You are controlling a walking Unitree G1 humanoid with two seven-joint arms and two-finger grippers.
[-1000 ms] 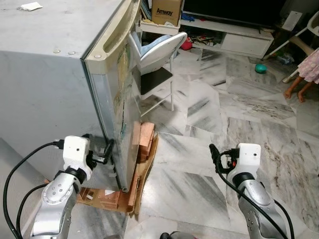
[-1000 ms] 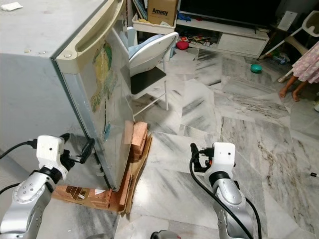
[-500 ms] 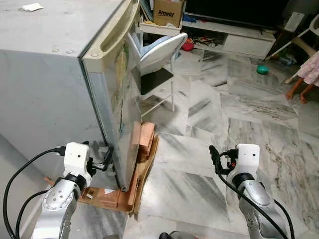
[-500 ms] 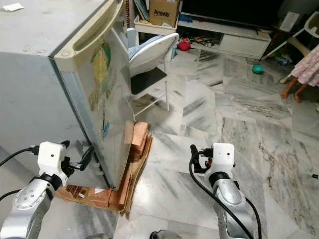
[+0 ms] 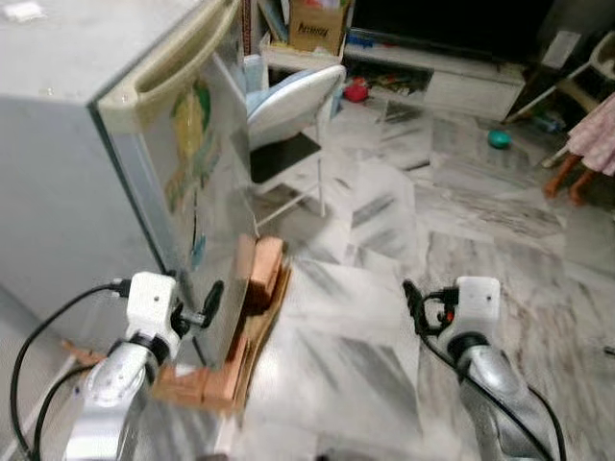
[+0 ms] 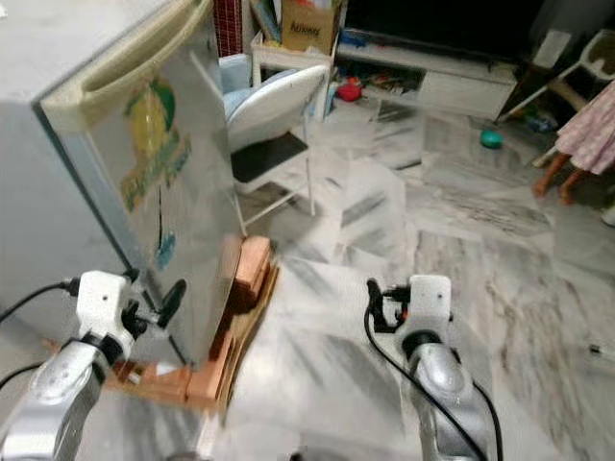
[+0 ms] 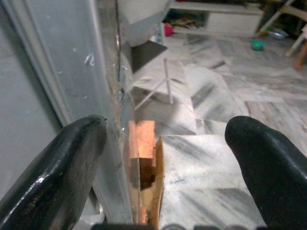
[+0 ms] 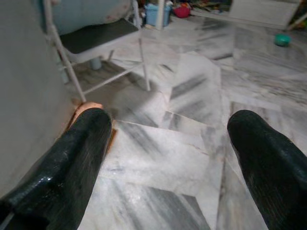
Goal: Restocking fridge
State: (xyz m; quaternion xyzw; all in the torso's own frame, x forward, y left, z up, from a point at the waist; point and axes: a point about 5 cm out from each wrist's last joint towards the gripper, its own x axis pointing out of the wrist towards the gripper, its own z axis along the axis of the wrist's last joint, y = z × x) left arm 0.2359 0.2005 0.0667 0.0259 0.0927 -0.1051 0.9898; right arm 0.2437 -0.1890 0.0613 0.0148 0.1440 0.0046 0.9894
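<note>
- Head view: the grey fridge (image 5: 86, 144) stands at the robot's left, its door (image 6: 163, 182) bearing a yellow-green sticker, with wooden blocks (image 5: 261, 274) on cardboard at its foot. The left gripper (image 5: 207, 305) is at the door's lower edge; the right gripper (image 5: 415, 298) hangs over bare marble floor (image 5: 384, 250). A folding chair (image 5: 288, 115) stands behind (everything slightly blurred)
- Left wrist view: fingers (image 7: 53, 177) spread wide, holding nothing, the door's edge between them
- Right wrist view: fingers (image 8: 57, 163) wide apart, empty, above the marble
</note>
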